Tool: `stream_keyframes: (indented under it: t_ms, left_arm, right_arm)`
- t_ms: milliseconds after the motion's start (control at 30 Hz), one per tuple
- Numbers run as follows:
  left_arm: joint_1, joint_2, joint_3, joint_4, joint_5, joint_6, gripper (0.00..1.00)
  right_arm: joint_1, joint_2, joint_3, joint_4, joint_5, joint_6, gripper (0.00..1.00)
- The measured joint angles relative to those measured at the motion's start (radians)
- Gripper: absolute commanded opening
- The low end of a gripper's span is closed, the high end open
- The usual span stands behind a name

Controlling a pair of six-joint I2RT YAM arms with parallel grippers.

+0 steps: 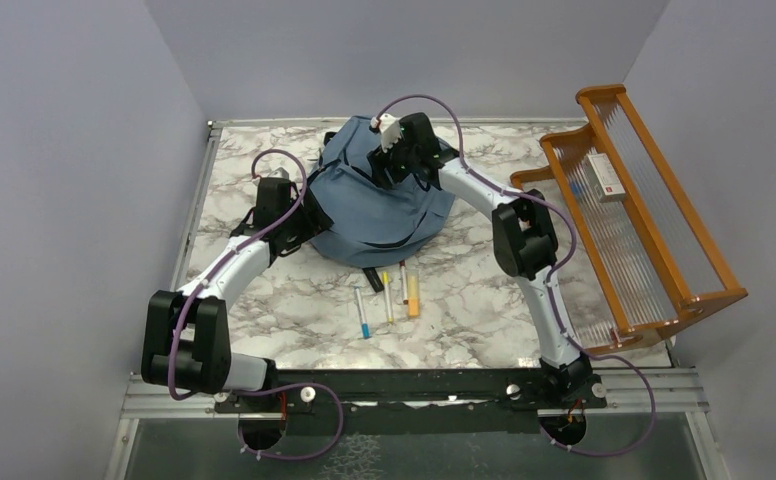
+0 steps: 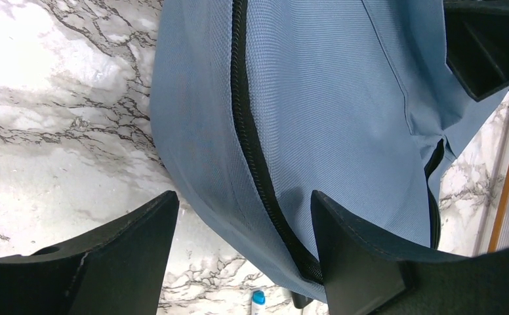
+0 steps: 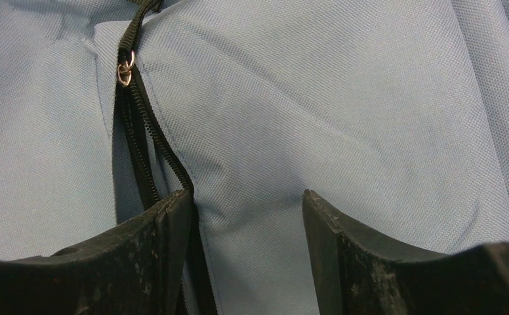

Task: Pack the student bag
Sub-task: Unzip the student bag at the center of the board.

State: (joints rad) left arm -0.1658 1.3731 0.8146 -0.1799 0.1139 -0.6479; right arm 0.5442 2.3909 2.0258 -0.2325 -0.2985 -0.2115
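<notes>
Student bag [image 1: 379, 205] ctr of table [image 1: 294, 310]; pens [image 1: 388, 298] near side; rack [image 1: 634, 230] at R.

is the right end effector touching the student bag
Touching. The right wrist view shows the right end effector with its fingers pressed into the student bag, the fabric creasing beside the zipper.

Student bag [image 1: 384, 215]: dusty-blue woven fabric, rounded outline, slumping soft and creasing across the top. It is lying flat on the marble table [image 1: 264, 300], sitting toward the 12 o'clock end, roughly centred. A black zipper [image 2: 255, 157] is running along the curved 9 o'clock flank and looking closed there. Higher up, two black tooth lines are appearing to diverge below a small metal pull ring [image 3: 125, 71]. A black marker-like item is poking out at the 6 o'clock edge.
</notes>
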Motion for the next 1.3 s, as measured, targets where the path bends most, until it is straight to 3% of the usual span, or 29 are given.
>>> stream_keyframes:
  t_ms: [100,300,467,667,1000,1300]
  left_arm:
    - [0.0,0.001,0.0,0.0,0.002,0.0,0.74]
    - [0.0,0.005,0.0,0.0,0.005,0.0,0.74]
    - [0.0,0.005,-0.002,0.001,0.009,0.001,0.68]
    - [0.0,0.005,-0.006,0.005,0.022,0.003,0.5]
    - [0.0,0.035,-0.006,0.034,0.062,0.021,0.0]
    - [0.0,0.095,0.08,0.024,0.132,0.026,0.0]
  right_arm:
    - [0.0,0.003,0.008,-0.002,0.009,0.0,0.61]
    - [0.008,0.004,0.008,0.003,0.046,0.0,0.21]
    - [0.018,0.0,-0.01,0.043,0.1,0.012,0.02]
    - [0.019,-0.051,-0.071,0.098,0.13,0.036,0.0]
    - [0.019,-0.166,-0.082,0.11,0.145,0.073,0.0]
    - [0.017,-0.19,-0.078,0.097,0.18,0.08,0.0]
